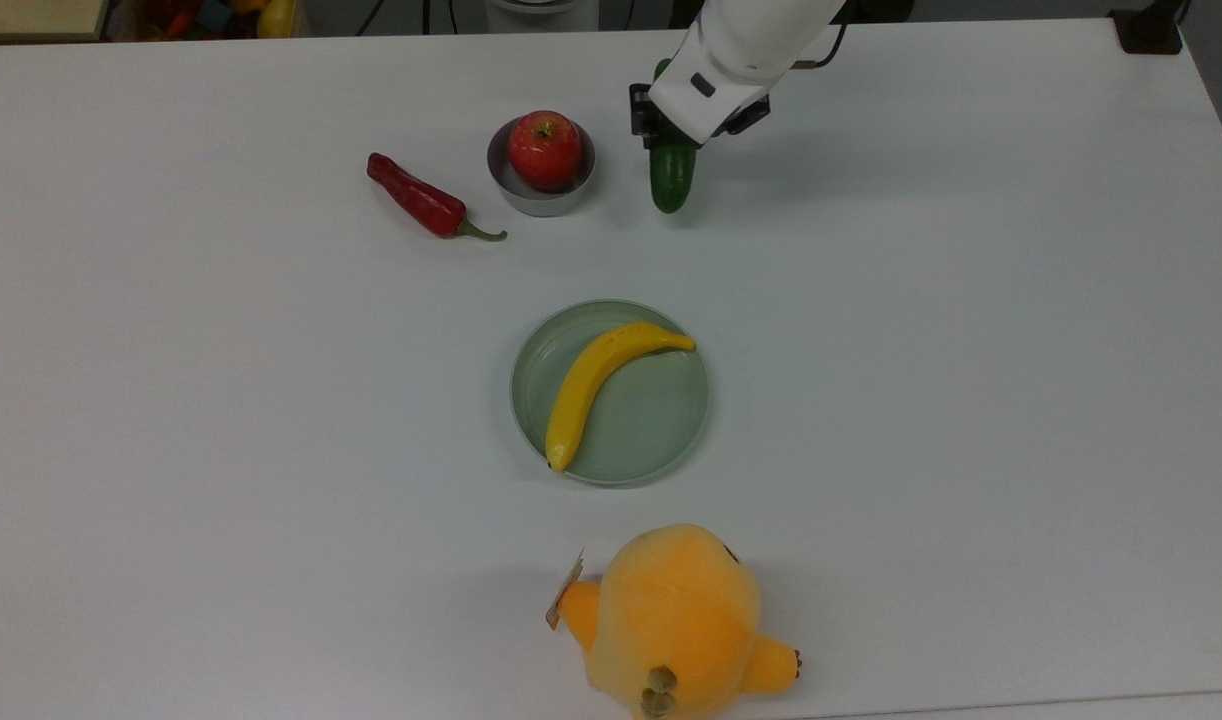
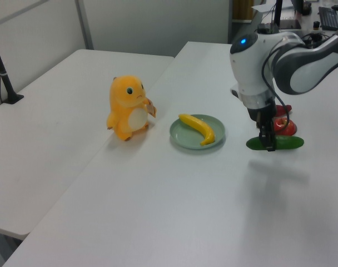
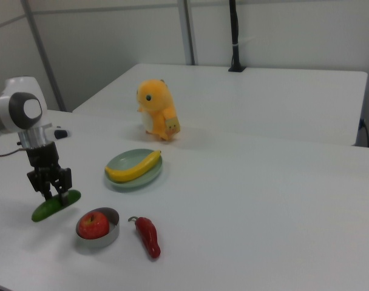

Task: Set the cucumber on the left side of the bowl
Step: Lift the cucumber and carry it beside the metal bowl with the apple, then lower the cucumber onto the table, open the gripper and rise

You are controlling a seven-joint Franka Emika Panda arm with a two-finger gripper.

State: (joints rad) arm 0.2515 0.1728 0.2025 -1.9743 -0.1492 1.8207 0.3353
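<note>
The white desk (image 1: 971,400) carried everything, with a second pale desk (image 2: 46,111) abutting it behind the toy in the left view. The white arm (image 2: 280,55) reached in from the top view's upper edge, and its gripper (image 3: 50,189) was closed on the cucumber (image 1: 670,178), pinching it near mid-length; the gripper's fingers (image 2: 269,142) pointed down at a slight tilt.

An orange plush toy (image 1: 676,620) sat at the top view's lower edge, well apart from the rest, with a small tag at its side. Above it in the top view lay the pale green plate (image 1: 661,440), holding a yellow banana (image 1: 596,385) that ran diagonally across it. Nothing lay between the plate and the cucumber.

The cucumber was just beside the bowl (image 1: 531,195), on the top view's right of it, lying roughly lengthwise up and down the top view and level. In the right view it appeared on the right view's left of the bowl, with its near end low over the desk; whether it touched the surface could not be told. The grey bowl held a red apple (image 1: 545,149) that nearly filled it, stem upward. On the other side of the bowl, the top view's left, a red chili (image 1: 416,197) lay slanted on the desk, its green stem tip pointing toward the bowl and close to it, not touching.
</note>
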